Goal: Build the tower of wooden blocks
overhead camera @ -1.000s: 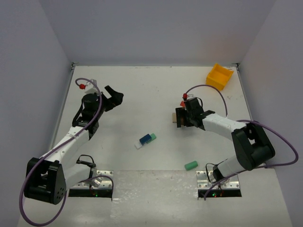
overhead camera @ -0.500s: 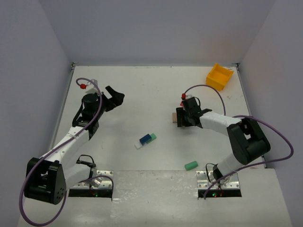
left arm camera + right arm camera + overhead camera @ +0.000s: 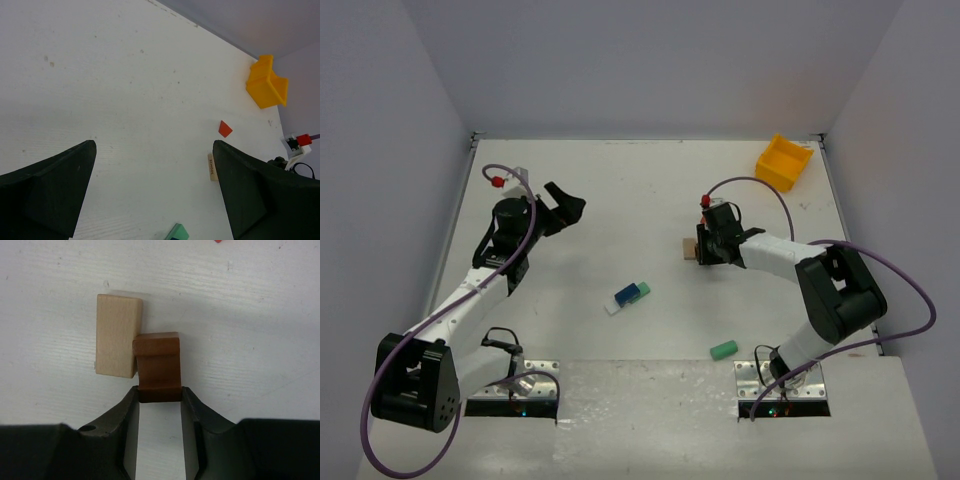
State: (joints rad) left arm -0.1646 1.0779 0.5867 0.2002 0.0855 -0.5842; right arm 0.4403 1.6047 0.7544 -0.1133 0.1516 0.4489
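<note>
White tabletop, grey walls | right pincer has narrowed from wide to clamped on brown arched wooden block, touching tan rectangular wooden block; pick-up looks ready | left pincer apart, idle | white-blue-teal tower start mid-tabletop

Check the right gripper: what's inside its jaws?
The near end of a brown block, pinched at the fingertips of the right gripper. A tan block lies outside the jaws, touching the brown one's side. Anything under the brown block is covered.
</note>
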